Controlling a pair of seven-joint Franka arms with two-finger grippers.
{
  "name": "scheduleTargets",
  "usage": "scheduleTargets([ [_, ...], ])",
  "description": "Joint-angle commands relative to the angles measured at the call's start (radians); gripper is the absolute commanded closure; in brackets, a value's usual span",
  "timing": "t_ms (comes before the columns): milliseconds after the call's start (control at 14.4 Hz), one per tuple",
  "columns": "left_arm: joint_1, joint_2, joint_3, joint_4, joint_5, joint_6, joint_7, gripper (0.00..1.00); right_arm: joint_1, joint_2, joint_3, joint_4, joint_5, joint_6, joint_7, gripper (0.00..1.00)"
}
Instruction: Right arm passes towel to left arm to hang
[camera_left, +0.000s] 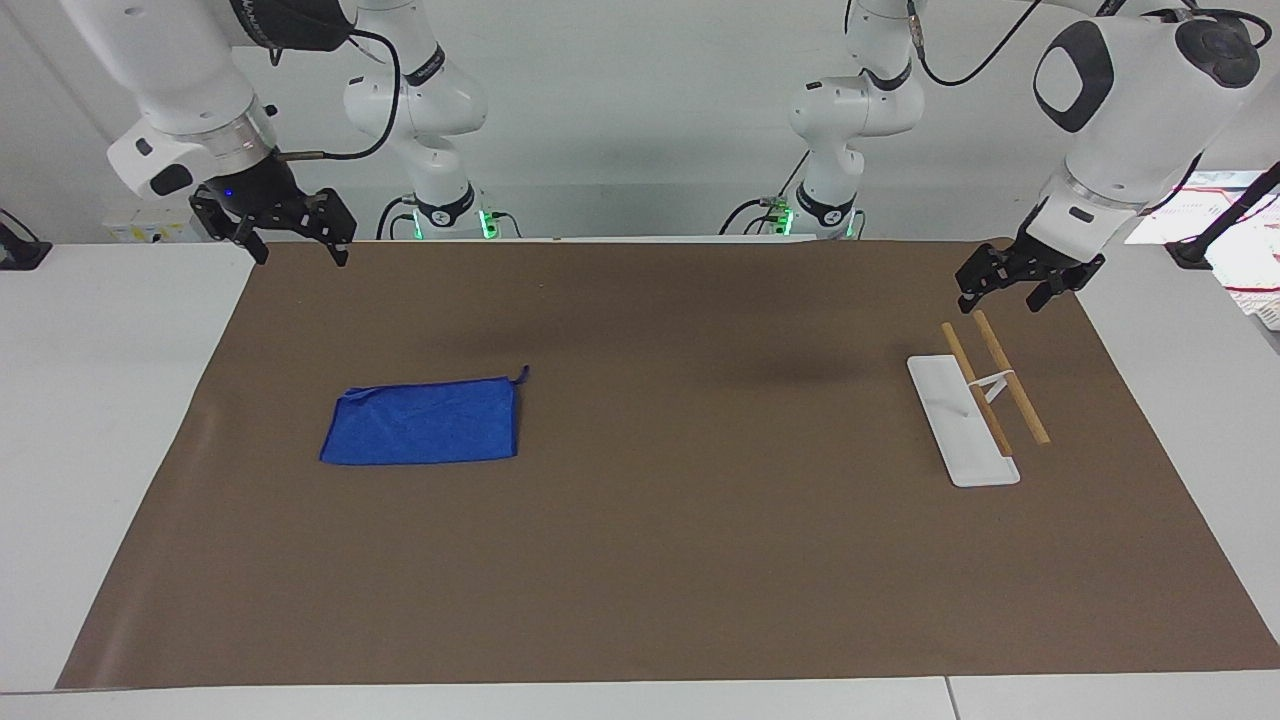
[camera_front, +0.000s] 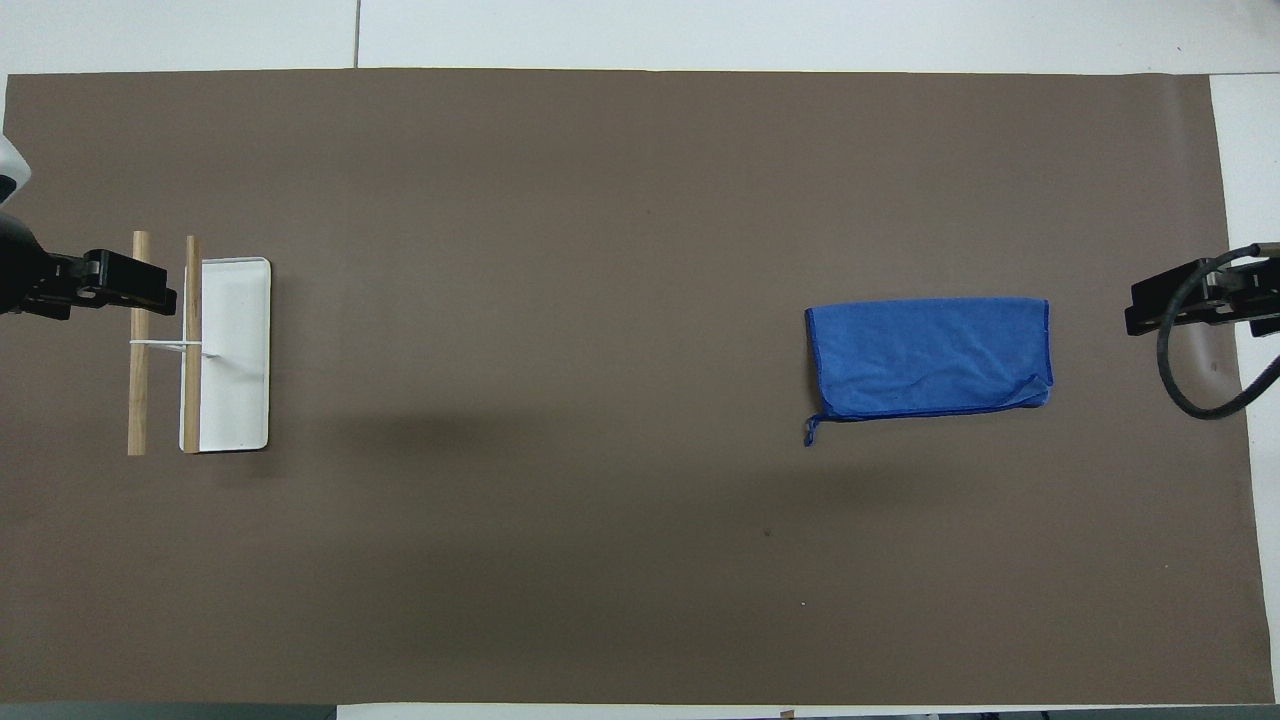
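Observation:
The blue towel (camera_left: 420, 422) lies flat on the brown mat toward the right arm's end, and it also shows in the overhead view (camera_front: 928, 357). Its thin loop (camera_left: 522, 375) sticks out at one corner. My right gripper (camera_left: 298, 256), with the blue wrist light, hangs open and empty in the air over the mat's edge at the right arm's end, apart from the towel; it also shows in the overhead view (camera_front: 1175, 300). My left gripper (camera_left: 1003, 300) hangs open and empty over the wooden bars of the rack; it also shows in the overhead view (camera_front: 120, 283).
A small rack with a white base (camera_left: 960, 425) and two wooden bars (camera_left: 1012, 378) stands on the mat at the left arm's end, and it also shows in the overhead view (camera_front: 235, 350). The brown mat (camera_left: 700, 560) covers most of the white table.

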Motion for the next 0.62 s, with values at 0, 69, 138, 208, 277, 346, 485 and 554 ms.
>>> scheduleTargets([
  [0, -0.003, -0.023, 0.000, -0.023, 0.019, 0.011, -0.012, 0.00, -0.003, 0.013, 0.002, 0.023, 0.005, -0.013, -0.017, 0.00],
  [69, -0.002, -0.023, 0.000, -0.023, 0.019, 0.011, -0.012, 0.00, -0.003, 0.013, 0.002, 0.025, 0.005, -0.013, -0.016, 0.00],
  [138, -0.002, -0.023, 0.000, -0.021, 0.019, 0.011, -0.012, 0.00, -0.003, 0.013, 0.002, 0.023, 0.005, -0.013, -0.016, 0.00],
  [208, -0.003, -0.023, 0.000, -0.021, 0.019, 0.011, -0.014, 0.00, -0.003, 0.013, 0.002, 0.025, 0.005, -0.013, -0.016, 0.00],
  [277, -0.003, -0.023, 0.000, -0.023, 0.019, 0.008, -0.012, 0.00, -0.003, 0.013, 0.002, 0.023, 0.005, -0.013, -0.016, 0.00],
  [346, -0.003, -0.023, 0.000, -0.021, 0.019, 0.009, -0.012, 0.00, -0.003, 0.013, 0.002, 0.023, 0.006, -0.015, -0.016, 0.00],
  [485, -0.003, -0.023, 0.000, -0.021, 0.019, 0.011, -0.014, 0.00, -0.003, 0.010, 0.002, 0.011, 0.005, -0.013, -0.013, 0.00],
  [554, -0.003, -0.023, 0.000, -0.021, 0.019, 0.012, -0.014, 0.00, -0.003, 0.003, 0.002, 0.000, 0.006, -0.013, -0.011, 0.00],
])
